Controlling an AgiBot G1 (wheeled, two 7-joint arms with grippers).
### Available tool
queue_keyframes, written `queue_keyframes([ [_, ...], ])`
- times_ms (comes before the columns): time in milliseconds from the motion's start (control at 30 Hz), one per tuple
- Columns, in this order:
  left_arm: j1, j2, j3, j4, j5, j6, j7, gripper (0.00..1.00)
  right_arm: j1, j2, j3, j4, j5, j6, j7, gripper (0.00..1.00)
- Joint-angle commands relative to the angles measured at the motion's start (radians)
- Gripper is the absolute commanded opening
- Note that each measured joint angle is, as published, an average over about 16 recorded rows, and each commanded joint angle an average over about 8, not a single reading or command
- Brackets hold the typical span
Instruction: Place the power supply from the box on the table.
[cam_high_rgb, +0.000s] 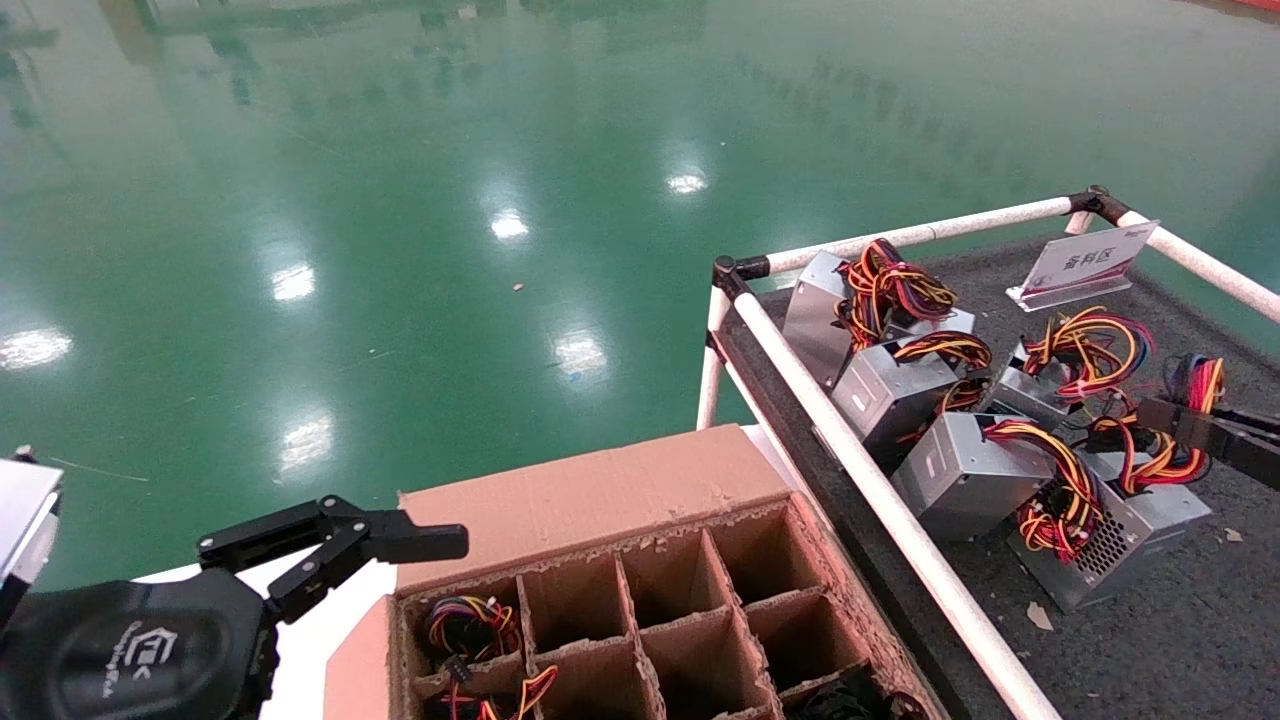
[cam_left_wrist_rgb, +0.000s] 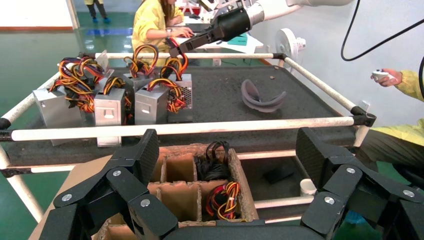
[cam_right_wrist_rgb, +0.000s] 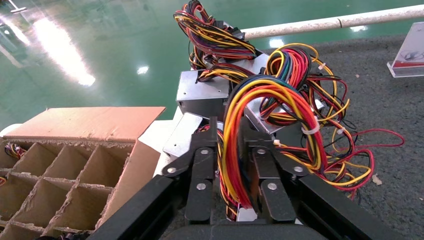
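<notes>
Two arms in play, and from the head view the right gripper (cam_high_rgb: 1165, 418) is reaching in from the right edge of the table (cam_high_rgb: 1180, 640), its black fingers buried in the coloured wires of the power supply (cam_high_rgb: 1110, 530), the grille-faced unit set back from the rail (cam_high_rgb: 900, 520) on the box side; that unit sits flat on the table among the other grey units (cam_high_rgb: 890, 390), so the release looks close. The left gripper (cam_high_rgb: 345, 550) hangs beside the left corner of the box (cam_high_rgb: 600, 500), well apart from the table and clearly the farther arm. Over to the left wrist view: that gripper's fingers (cam_left_wrist_rgb: 125, 180) are spread wide with nothing between them, poised above the box's cells, where a wire bundle (cam_left_wrist_rgb: 223, 199) waits in one compartment; across the rail the right gripper (cam_left_wrist_rgb: 186, 46) comes down onto the row of units at the table's left side. Right wrist view now: the right gripper (cam_right_wrist_rgb: 231, 175) is narrowed on the red, orange and yellow wire bundle (cam_right_wrist_rgb: 280, 105), which runs straight up between the jaws, the metal body lying just beyond the fingertips. By my reckoning, opening and lifting clear along that wire line is what's needed, and snagging a loop is the risk.
</notes>
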Motion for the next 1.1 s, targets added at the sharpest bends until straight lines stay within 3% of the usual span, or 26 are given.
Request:
queue_keyframes([
  [33, 0.0, 0.0, 0.0, 0.0, 0.0, 0.0, 0.0, 1.0, 0.0, 0.0, 0.0, 0.0, 0.0, 0.0, 0.0, 1.0],
  [1100, 0.0, 0.0, 0.0, 0.0, 0.0, 0.0, 0.0, 1.0, 0.07, 0.09, -0.083, 0.158, -0.125, -0.007, -0.009, 1.0],
])
